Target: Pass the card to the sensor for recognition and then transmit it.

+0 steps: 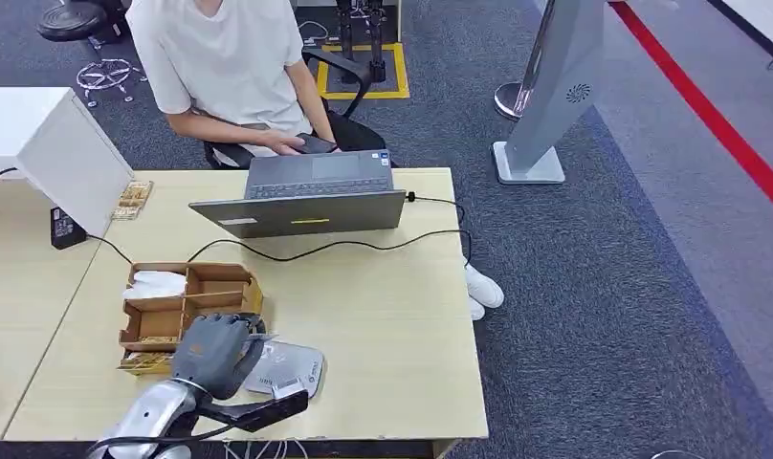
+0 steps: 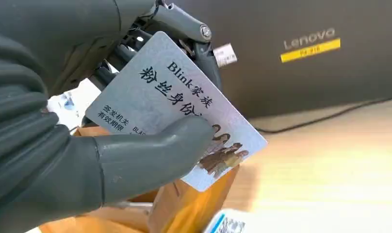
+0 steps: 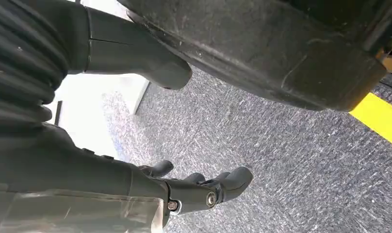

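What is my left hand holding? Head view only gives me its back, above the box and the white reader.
Observer: A silver printed card, pinched between the left hand's thumb and fingers.
Operator: Where does the thumb sit on it?
Observer: Across the printed face, which is turned toward the wrist camera. The card's far corner sticks out free.
Operator: And the right hand?
Observer: The right hand hangs above the carpet, fingers apart, holding nothing.

Laptop (image 1: 311,196) open before a seated person (image 1: 234,72); cardboard organizer (image 1: 187,306).
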Tool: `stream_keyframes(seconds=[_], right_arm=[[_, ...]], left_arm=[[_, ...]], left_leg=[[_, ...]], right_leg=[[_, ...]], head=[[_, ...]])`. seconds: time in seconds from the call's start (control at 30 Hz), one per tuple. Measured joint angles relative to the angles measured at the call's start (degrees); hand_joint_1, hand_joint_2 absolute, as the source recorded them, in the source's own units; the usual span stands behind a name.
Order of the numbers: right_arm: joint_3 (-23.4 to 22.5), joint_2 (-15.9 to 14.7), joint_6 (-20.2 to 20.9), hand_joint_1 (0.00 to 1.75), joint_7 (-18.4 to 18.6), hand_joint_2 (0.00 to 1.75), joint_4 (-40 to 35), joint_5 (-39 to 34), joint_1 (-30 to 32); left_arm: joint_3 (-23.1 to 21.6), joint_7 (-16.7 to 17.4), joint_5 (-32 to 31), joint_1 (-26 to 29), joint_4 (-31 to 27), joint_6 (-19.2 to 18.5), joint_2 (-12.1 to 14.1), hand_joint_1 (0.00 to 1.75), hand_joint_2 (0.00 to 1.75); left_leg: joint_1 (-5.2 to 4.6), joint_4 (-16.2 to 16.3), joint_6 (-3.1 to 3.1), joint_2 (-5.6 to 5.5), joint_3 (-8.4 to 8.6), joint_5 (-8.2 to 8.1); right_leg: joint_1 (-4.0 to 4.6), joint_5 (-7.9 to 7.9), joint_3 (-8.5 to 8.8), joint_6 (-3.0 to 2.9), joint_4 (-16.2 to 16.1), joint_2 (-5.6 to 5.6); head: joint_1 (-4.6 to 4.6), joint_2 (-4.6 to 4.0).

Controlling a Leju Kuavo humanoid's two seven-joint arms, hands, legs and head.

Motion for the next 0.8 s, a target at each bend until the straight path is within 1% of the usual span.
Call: stream_keyframes(seconds=[0.27, 0.57, 0.8], right_arm=[[0.02, 0.07, 0.00, 0.00, 0.15, 1.75, 0.00, 0.00, -0.01], [0.07, 0.07, 0.00, 0.00, 0.20, 1.75, 0.00, 0.00, -0.02], [0.07, 0.07, 0.00, 0.00, 0.20, 1.75, 0.00, -0.02, -0.02]], left_arm=[[-0.02, 0.33, 0.77, -0.03, 2.06, -0.88, 0.31, 1.75, 1.75], [-0.02, 0.42, 1.97, -0.02, 3.37, -2.41, 1.01, 1.75, 1.75], [-0.02, 0.33, 2.67, -0.02, 4.26, -2.91, 1.57, 1.75, 1.75]], left_leg=[[0.00, 0.00, 0.00, 0.00, 0.00, 0.00], [0.00, 0.00, 0.00, 0.00, 0.00, 0.00], [0.00, 0.00, 0.00, 0.00, 0.00, 0.00]], right_leg=[[0.00, 0.00, 0.00, 0.00, 0.00, 0.00], [0.00, 0.00, 0.00, 0.00, 0.00, 0.00], [0.00, 0.00, 0.00, 0.00, 0.00, 0.00]], head=[[0.00, 0.00], [0.02, 0.00], [0.00, 0.00]])
